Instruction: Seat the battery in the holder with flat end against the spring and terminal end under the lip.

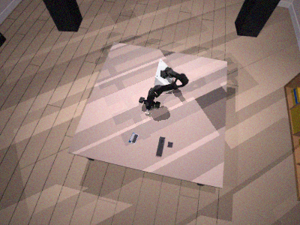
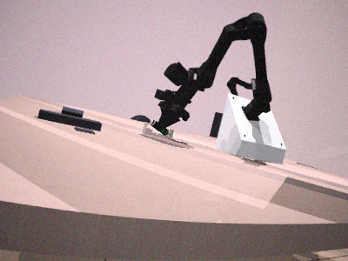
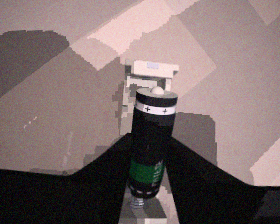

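The gripper (image 3: 146, 165) is clamped on one cylindrical battery (image 3: 150, 135), with its two black fingers bearing on the lower half of the cell. The battery has a smooth black casing, a green band near its lower end and a white ring printed with plus marks just below a rounded pale terminal cap. In the wrist view, a coiled metal spring (image 3: 140, 202) shows directly beneath the flat end. The battery lies lengthwise over the single pale, box-like holder (image 3: 151, 75), and its terminal end points at the holder's far end wall; whether the cap sits under the lip cannot be told. In the exterior view the arm (image 2: 235, 52) slopes down to the holder (image 2: 157, 133) from a white, faceted base block (image 2: 257, 135). The holder rests on a flat pinkish table top (image 1: 195, 97). Well apart from it, near the table's front edge, lie three loose items: a small blue-and-white object (image 1: 133, 137), a long dark bar (image 1: 160, 146) and a small dark square (image 1: 170, 144). Two tall black boxes (image 1: 60, 5) stand on the plank floor.
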`<state>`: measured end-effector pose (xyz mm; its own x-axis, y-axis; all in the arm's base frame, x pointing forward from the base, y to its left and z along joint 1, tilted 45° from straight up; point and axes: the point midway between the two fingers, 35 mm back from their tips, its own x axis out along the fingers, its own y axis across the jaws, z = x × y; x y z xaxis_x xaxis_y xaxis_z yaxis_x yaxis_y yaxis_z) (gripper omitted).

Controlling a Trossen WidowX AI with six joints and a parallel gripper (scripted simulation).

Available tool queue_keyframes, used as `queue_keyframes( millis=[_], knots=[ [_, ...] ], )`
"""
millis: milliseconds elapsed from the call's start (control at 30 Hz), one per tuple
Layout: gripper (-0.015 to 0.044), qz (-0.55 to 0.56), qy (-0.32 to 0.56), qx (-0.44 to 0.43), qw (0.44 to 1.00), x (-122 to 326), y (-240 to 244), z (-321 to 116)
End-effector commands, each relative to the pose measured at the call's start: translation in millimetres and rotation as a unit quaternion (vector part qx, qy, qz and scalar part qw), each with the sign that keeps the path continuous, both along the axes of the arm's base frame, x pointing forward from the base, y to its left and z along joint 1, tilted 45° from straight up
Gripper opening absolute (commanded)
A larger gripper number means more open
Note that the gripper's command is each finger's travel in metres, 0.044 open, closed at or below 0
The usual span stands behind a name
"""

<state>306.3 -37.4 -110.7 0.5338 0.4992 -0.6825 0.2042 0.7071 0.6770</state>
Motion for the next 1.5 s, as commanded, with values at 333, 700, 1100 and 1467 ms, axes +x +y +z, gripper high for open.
queue_keyframes(
  millis=[333, 700, 1100, 1467],
  knots=[
    [0.0081, 0.026, 0.03, -0.007, 0.999, 1.9, -1.8, -8.6],
    [0.0081, 0.048, 0.05, -0.001, 0.998, 3.8, -0.5, -10.3],
    [0.0081, 0.072, 0.073, 0.006, 0.995, 4.7, 1.7, -9.7],
    [0.0081, 0.093, 0.095, 0.013, 0.991, 5.4, 3.7, -8.1]
  ],
)
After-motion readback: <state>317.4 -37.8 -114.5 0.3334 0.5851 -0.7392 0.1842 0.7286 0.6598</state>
